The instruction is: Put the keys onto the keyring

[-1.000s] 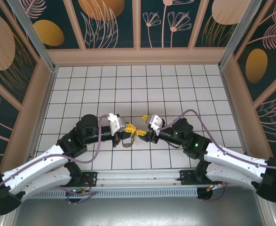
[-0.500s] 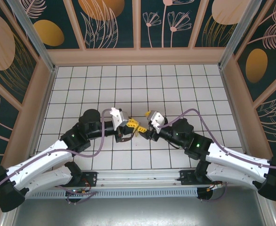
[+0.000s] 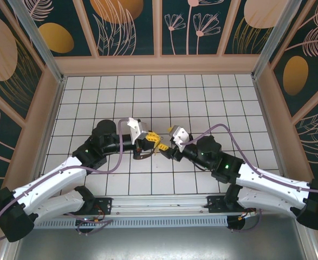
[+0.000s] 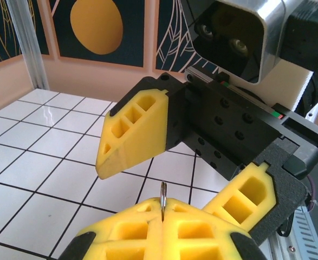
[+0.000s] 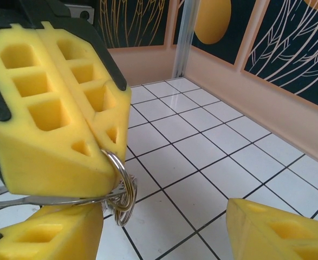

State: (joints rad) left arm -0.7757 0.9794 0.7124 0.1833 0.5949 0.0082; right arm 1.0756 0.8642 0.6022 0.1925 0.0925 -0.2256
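**A:** White tiles point(image 3: 202, 103), centre frame: your left gripper point(image 3: 152, 143) faced your right gripper point(image 3: 168, 145).

**B:** Left wrist, bottom centre: left pads point(image 4: 121, 219) clamped the keyring point(image 4: 163, 197) edge-on.

**A:** Right wrist: right jaws gaped. It looked light, stiff, slippery; take its free arc.
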